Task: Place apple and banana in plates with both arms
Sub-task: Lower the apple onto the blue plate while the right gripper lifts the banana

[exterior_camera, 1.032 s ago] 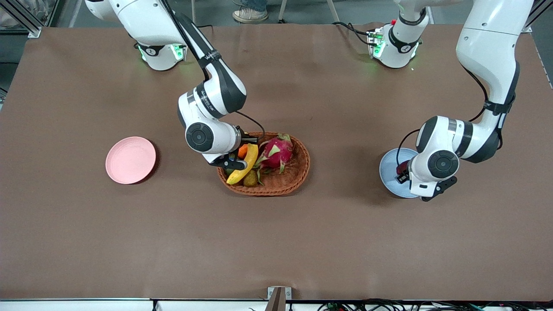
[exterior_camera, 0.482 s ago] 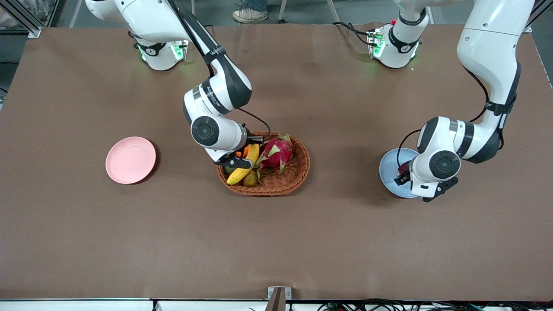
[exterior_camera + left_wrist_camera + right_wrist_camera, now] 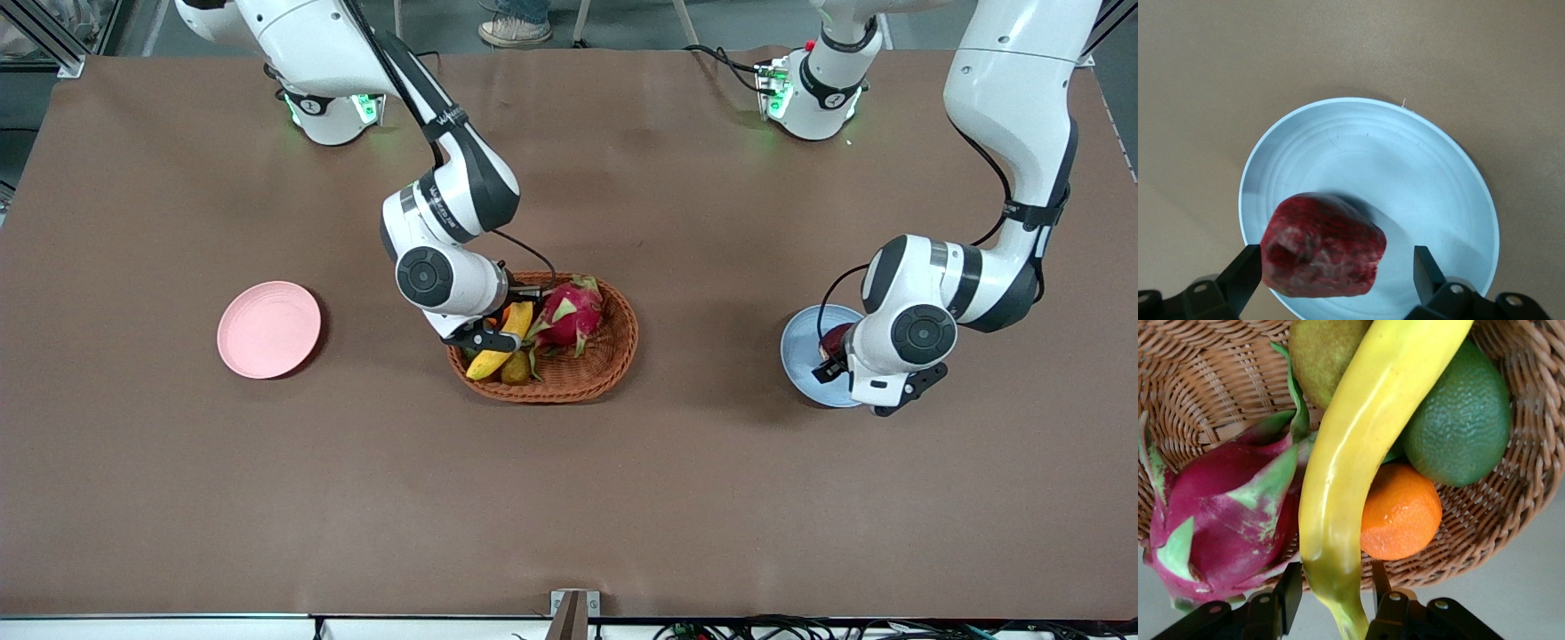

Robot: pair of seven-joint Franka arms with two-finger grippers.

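Since a second ago we see the right arm pushed farther in over the wicker basket (image 3: 569, 369), so the right gripper (image 3: 498, 340) now sits lower over the basket's end toward the right arm; the left arm has shifted only slightly, and the basket, its fruit and both plates lie as they did.

The right gripper (image 3: 1331, 590) has its two fingers (image 3: 1289, 595) closed in on either side of the banana (image 3: 1351, 480), near the darker stem tip, which sticks out between the jaws toward the wrist. We cannot tell whether the pads actually press on it. From the jaws the banana (image 3: 500, 342) runs outward as a long, smooth yellow curve, lying across the other fruit in the basket: an orange (image 3: 1400, 512) and a green citrus (image 3: 1459, 427) to one side of the jaws, a pink dragon fruit (image 3: 1218, 513) with green scales to the other, and a brownish-green pear (image 3: 1321, 353) at the banana's outer end.

The left gripper (image 3: 1338, 273) stands wide open over the light blue plate (image 3: 1431, 180). The apple (image 3: 1323, 245), dark red and lumpy, rests on the plate between the jaws, touching one finger (image 3: 1243, 275) and well clear of the other. In the front view it shows (image 3: 834, 339) just beside the left gripper (image 3: 845, 364) on the blue plate (image 3: 800, 351).

The pale pink plate (image 3: 268, 329) lies toward the right arm's end of the table.
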